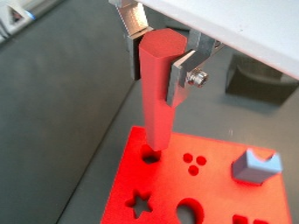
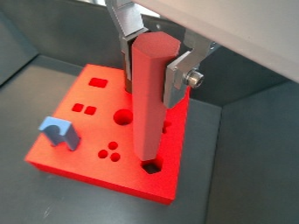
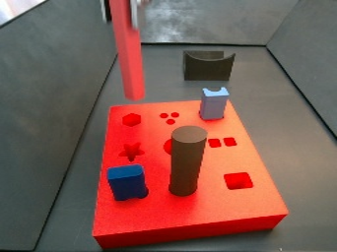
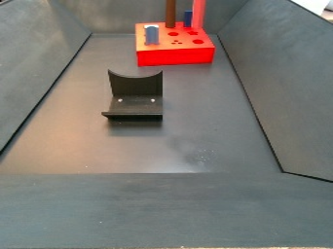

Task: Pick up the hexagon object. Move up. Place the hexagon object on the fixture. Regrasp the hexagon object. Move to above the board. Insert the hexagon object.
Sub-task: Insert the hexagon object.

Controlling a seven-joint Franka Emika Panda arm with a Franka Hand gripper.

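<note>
Silver fingers [image 1: 184, 77] of the hand [image 1: 162, 54] are clamped on the upper part of the hexagon object [image 1: 158, 96], which hangs upright as a long pink-red rod in both wrist views. Its lower end stands right at a small dark hole near one corner of the board [image 2: 82, 140]; whether the tip is inside the hole cannot be told. In a side view the rod [image 3: 129, 49] is upright at the board's far edge, above the hexagon cutout [image 3: 130, 119]. On the red board [image 3: 250, 212] stand a dark cylinder [image 3: 187, 161] near the middle, a dark blue block [image 3: 126, 181] beside it toward the near edge, and a light blue block [image 3: 215, 102] at the far edge; star, round and square cutouts lie between them. Off the board, the fixture [image 3: 207, 65] sits on the dark floor by the far wall, and in a side view [image 4: 134, 97] it lies well apart from the board [image 4: 176, 51].
</note>
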